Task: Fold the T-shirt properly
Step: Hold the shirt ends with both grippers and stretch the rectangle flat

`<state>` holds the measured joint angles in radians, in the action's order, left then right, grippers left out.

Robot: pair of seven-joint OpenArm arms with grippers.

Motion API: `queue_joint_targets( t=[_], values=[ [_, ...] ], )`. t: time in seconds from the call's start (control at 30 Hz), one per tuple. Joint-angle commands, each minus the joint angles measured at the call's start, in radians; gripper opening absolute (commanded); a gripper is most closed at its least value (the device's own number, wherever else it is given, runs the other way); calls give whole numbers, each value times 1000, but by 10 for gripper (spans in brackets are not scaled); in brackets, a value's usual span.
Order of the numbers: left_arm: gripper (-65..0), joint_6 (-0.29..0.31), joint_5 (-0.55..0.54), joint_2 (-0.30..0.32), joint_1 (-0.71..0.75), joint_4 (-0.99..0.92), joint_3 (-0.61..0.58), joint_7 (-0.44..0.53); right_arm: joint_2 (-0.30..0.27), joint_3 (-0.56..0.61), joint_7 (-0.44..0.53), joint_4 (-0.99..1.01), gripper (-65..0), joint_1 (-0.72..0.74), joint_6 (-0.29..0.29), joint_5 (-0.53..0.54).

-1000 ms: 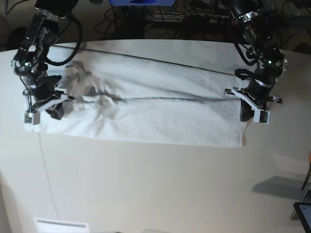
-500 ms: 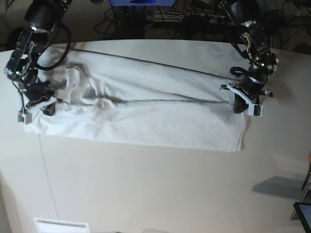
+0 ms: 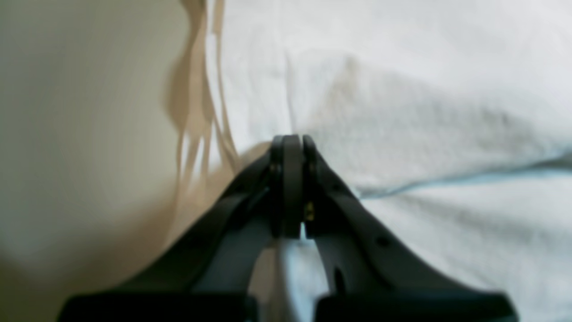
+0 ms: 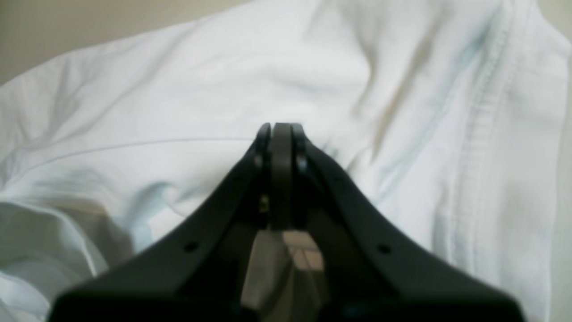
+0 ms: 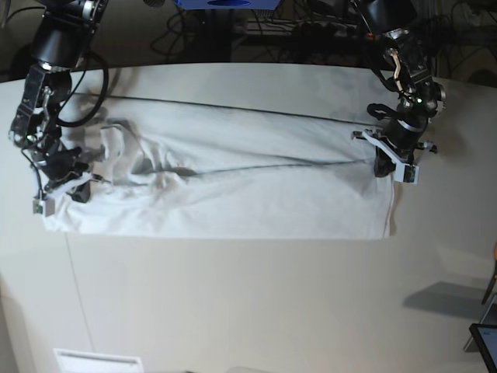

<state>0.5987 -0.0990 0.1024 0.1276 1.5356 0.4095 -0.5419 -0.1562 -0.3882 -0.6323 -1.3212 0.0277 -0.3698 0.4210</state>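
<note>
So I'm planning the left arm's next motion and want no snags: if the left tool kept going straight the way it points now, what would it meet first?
Most likely the T-shirt itself: the left tool, shut, points at white fabric near the shirt's edge, with the bare table just beside. How far ahead the fabric lies is hard to judge.

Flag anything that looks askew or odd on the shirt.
The T-shirt lies mostly flat in a long band, but near the right gripper the fabric bunches into a crumpled lump, with wrinkles and a raised loop, unlike the smooth end by the left gripper.
</note>
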Motion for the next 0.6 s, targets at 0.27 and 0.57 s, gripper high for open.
queue_joint_targets(
  t=[0.27,0.57],
  values=[
    [-581,-6,-77,-8,-1,346,164,-194,-12,-2,-14,-34,-638,-13,1,-4],
    [-334,-3,-419,193,-53,181,358,-384,-10,2,-16,-205,-634,-71,1,-3]
  ],
)
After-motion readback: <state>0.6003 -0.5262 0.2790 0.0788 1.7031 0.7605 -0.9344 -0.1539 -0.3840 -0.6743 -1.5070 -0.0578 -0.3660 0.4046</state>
